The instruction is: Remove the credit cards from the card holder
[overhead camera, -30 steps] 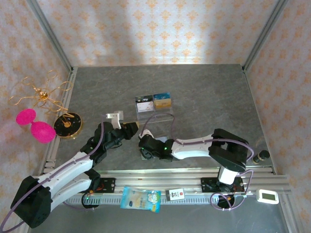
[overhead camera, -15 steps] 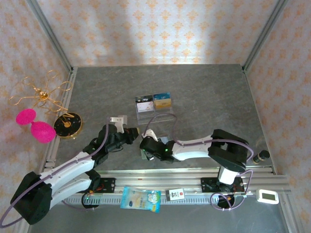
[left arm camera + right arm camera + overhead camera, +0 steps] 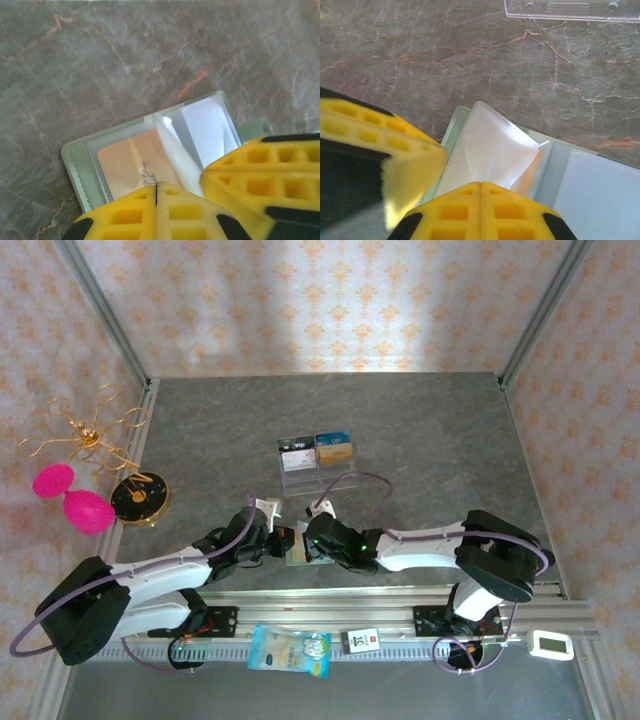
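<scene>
Seen from above, a flat sage-green folding card holder (image 3: 297, 553) lies open on the grey marbled table (image 3: 420, 440), toward six o'clock of the tabletop. The left gripper (image 3: 281, 540) meets it from nine o'clock and the right gripper (image 3: 314, 539) from three o'clock, their tips nearly touching.

In the left wrist view, a gold-tan plastic credit card (image 3: 127, 162) sits inside a clear pocket. The left gripper's yellow fingers (image 3: 125, 218) are clenched together over its six o'clock edge; whether they pinch anything cannot be told.

In the right wrist view, the right gripper is pressed shut on a raised clear pocket leaf (image 3: 490, 147) of the card holder.

The step in hand looks like opening a pocket. The next move probably calls for one gripper to pin the holder while the other draws the card out through the pocket mouth.
</scene>
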{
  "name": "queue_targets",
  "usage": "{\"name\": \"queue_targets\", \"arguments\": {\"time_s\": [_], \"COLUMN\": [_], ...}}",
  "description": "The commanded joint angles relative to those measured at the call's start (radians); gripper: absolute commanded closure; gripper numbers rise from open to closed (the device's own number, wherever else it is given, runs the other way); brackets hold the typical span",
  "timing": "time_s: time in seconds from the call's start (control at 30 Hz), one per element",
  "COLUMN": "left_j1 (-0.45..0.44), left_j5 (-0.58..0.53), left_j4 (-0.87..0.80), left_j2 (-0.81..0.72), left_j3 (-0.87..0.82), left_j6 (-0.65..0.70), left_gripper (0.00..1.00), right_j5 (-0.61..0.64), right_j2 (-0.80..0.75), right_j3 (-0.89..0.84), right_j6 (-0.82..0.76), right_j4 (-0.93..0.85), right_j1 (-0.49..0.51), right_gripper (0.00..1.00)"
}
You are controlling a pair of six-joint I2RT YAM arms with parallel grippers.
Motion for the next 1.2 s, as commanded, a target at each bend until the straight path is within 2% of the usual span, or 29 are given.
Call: {"name": "queue_targets", "arguments": {"time_s": [0.0, 0.03, 0.1, 0.27, 0.43, 0.53, 0.7, 0.83, 0.9, 1.0, 1.17], "left_j1": [-0.023, -0.031, -0.048, -0.119, -0.155, -0.155, -0.14, -0.08, -0.034, -0.014, -0.011], "left_j5": [0.008, 0.017, 0.033, 0.042, 0.098, 0.094, -0.076, -0.123, -0.098, -0.085, -0.067], "left_j4": [0.039, 0.052, 0.079, 0.101, 0.127, 0.125, 0.07, -0.021, -0.036, 0.004, 0.059], "left_j2": [0.054, 0.077, 0.117, 0.225, 0.392, 0.402, 0.126, -0.021, -0.059, -0.085, -0.031], "left_j3": [0.037, 0.043, 0.061, 0.163, 0.245, 0.247, 0.15, 0.063, 0.017, -0.038, -0.047], "left_j6": [0.006, 0.0, -0.007, 0.011, 0.023, 0.017, 0.001, 0.0, 0.0, 0.001, 0.024], "left_gripper": [1.0, 1.0, 1.0, 0.98, 0.98, 0.99, 0.96, 0.99, 1.0, 1.0, 1.0], "right_j5": [0.031, 0.05, 0.095, 0.193, 0.229, 0.21, 0.11, -0.147, -0.251, -0.346, -0.393], "right_j2": [-0.043, -0.063, -0.119, -0.297, -0.428, -0.459, -0.457, -0.377, -0.289, -0.182, -0.068], "right_j3": [-0.016, -0.027, -0.062, -0.151, -0.218, -0.232, -0.212, -0.172, -0.134, -0.094, -0.035], "right_j6": [0.042, 0.051, 0.077, 0.128, 0.175, 0.187, 0.148, 0.112, 0.115, 0.123, 0.137], "right_j4": [0.028, 0.026, 0.021, -0.023, -0.069, -0.08, -0.059, 0.015, 0.023, 0.045, 0.053], "right_j1": [-0.007, -0.006, -0.006, -0.007, -0.011, -0.024, -0.055, -0.116, -0.143, -0.15, -0.15], "right_gripper": [0.9, 0.82, 0.72, 0.7, 0.69, 0.69, 0.71, 0.74, 0.75, 0.74, 0.73]}}
